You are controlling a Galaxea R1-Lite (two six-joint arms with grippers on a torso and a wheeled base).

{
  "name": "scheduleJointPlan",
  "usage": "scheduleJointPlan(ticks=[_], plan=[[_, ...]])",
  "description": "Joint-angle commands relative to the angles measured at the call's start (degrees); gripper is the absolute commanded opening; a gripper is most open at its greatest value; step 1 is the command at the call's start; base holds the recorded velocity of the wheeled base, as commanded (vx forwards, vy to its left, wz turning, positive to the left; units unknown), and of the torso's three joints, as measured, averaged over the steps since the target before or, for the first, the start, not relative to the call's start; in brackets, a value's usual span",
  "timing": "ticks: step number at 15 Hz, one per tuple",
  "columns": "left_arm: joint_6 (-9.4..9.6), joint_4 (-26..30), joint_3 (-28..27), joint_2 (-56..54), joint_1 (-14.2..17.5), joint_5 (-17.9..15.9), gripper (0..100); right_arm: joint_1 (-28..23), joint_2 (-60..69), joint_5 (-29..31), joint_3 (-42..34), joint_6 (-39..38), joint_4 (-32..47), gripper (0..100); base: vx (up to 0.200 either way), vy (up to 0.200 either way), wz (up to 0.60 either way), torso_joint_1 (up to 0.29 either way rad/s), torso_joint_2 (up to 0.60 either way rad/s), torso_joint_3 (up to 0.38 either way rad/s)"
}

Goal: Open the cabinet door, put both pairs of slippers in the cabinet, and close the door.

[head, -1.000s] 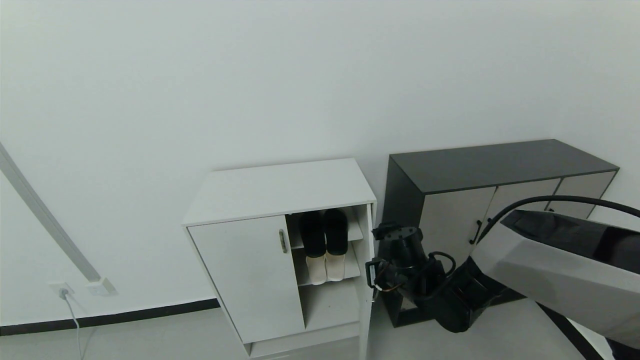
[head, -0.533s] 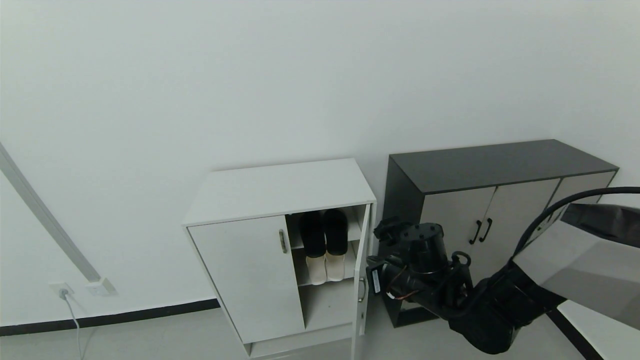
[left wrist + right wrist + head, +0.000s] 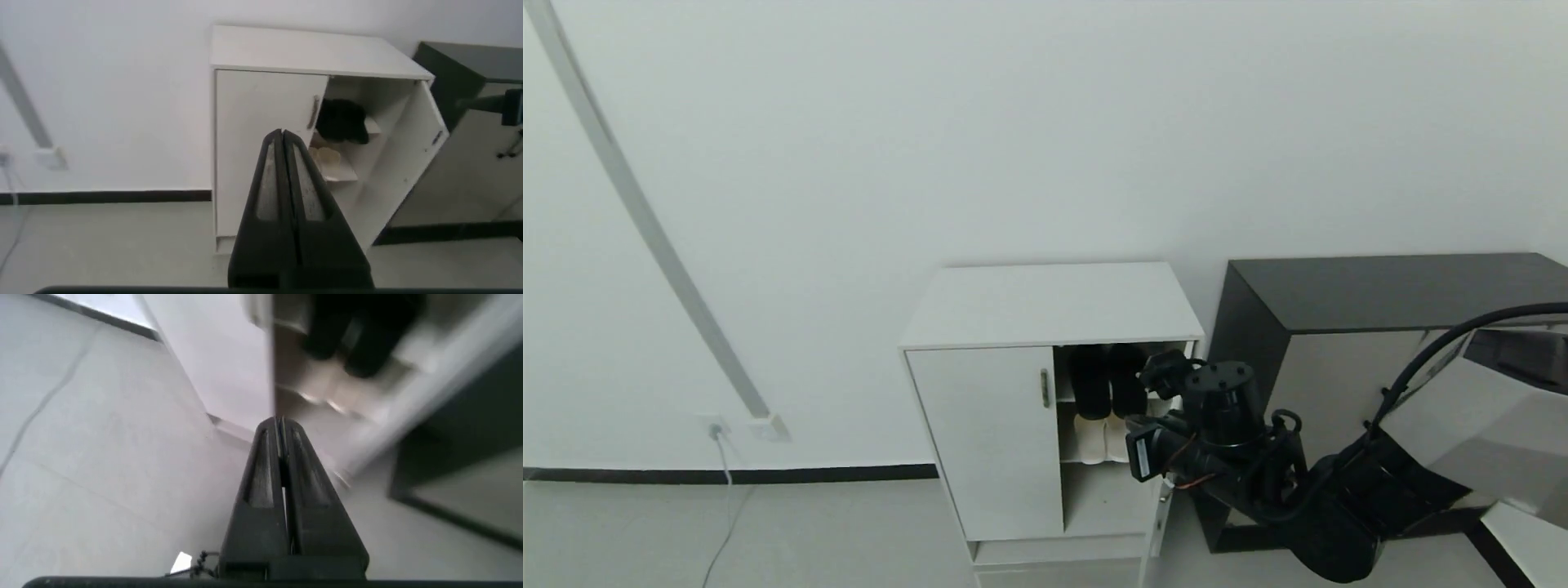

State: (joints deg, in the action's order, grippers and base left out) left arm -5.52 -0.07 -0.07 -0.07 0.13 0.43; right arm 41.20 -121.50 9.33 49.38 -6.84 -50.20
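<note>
Left hand (image 3: 282, 137), right hand (image 3: 282, 425) clenched — cabinet door (image 3: 421, 163) partly open; black slippers (image 3: 1107, 380) above white slippers (image 3: 1098, 437) inside.

The right arm (image 3: 1307, 490) stretches forward from the robot's right side, its wrist bent. The right pincer (image 3: 282, 431) has its fingers pressed together, as does the left pincer (image 3: 283, 140).

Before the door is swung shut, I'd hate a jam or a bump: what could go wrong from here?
1. The cream slippers seem to lie at their shelf's front edge; the open door might catch on them and not close fully.
2. The right gripper, its jaws shut and holding nothing, can only push the door, so it may slip off the panel.
3. The dark cabinet stands close beside the door; a wide swing could bump it.
</note>
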Motion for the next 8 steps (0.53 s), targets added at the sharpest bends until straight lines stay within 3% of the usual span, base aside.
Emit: scheduleJointPlan(ticks=[1,5,8], plan=[[-0.01,0.0,0.0,0.1,0.0,0.0,0,-0.2,0.1,0.0,-1.0,1.0,-0.6,0,0.0,0.0,0.0,0.0,0.0,0.0],[0.07,0.0,0.0,0.1,0.0,0.0,0,-1.6,1.4,0.4,-4.0,3.4,-2.4,0,0.0,0.0,0.0,0.0,0.0,0.0],[0.07,0.0,0.0,0.1,0.0,-0.1,0,-3.9,4.7,0.6,-8.1,4.3,-2.2,0,0.2,0.0,0.0,-0.01,0.0,0.005]])
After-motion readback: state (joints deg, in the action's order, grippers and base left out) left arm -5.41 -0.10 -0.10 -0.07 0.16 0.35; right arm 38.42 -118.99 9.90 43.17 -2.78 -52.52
